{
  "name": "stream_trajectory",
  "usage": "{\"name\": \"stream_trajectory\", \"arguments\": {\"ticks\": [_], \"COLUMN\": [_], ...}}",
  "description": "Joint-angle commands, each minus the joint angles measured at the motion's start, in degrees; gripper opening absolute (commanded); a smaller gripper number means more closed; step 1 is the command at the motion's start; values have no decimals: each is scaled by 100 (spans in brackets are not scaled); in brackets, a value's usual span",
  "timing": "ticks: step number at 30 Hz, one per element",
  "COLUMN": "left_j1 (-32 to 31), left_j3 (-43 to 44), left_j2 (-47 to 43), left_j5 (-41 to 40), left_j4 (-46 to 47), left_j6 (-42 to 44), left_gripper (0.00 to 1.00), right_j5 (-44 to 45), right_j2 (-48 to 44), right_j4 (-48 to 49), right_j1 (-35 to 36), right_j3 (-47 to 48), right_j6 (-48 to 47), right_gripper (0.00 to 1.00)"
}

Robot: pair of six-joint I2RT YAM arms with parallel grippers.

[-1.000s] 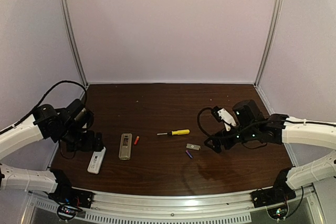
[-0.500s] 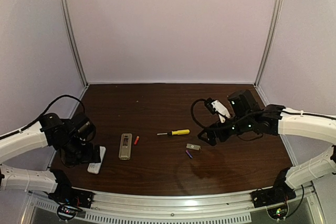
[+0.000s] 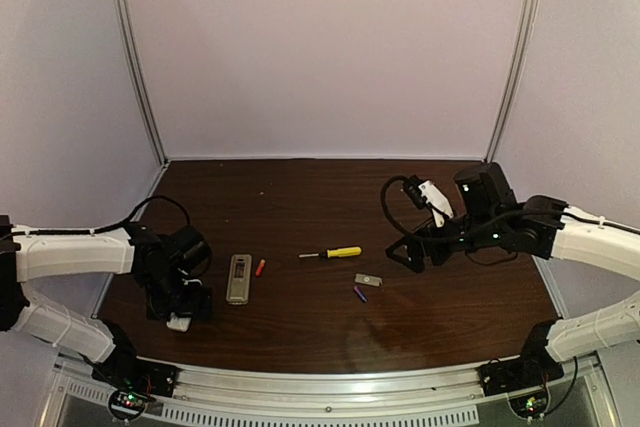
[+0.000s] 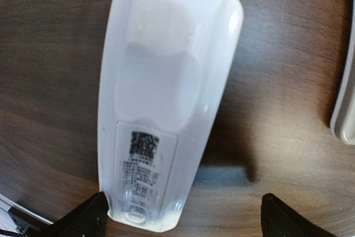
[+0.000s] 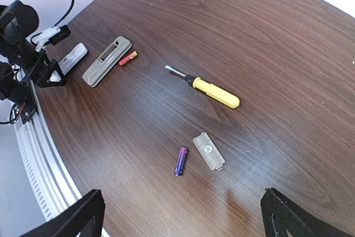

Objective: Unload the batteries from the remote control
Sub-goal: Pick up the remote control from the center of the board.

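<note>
Hovering released, the left gripper [image 4: 186, 220] has the white remote [image 4: 161, 98] between its fingertips. The right gripper [image 5: 183, 215], also spread and empty, has a purple battery [image 5: 181, 161] lying below, just ahead.

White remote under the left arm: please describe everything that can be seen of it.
The white remote is a long, glossy plastic body with rounded corners, lying flat, back up, on the dark wooden table. Its back has a shallow hollow in the middle and, below it, a panel with a printed black code and small text. The open left gripper straddles its labelled end; whether a finger touches it cannot be told. A grey remote lies apart beside it.
</note>
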Motion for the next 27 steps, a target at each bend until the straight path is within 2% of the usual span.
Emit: {"name": "stream_trajectory", "arguments": {"ticks": [1,10,17,27], "left_j1": [177,424,424,573], "left_j3": [137,314,424,128], "left_j2": [366,764,465,765], "left_j5": [-12,-3,-28,31], "left_j4": [450,594,341,546], "left_j6": [444,779,778,467], "left_gripper": [97,97,96,87], "right_j5": [14,229,374,418], "right_j2": [-325,-629,-728,-803], "right_j4": [-213,-432,-495,-539], "right_j1": [-24,-24,-24,-24], "right_j3": [-18,11,40,118], "right_j6": [179,367,563,865], "right_gripper": [100,100,100,100]}}
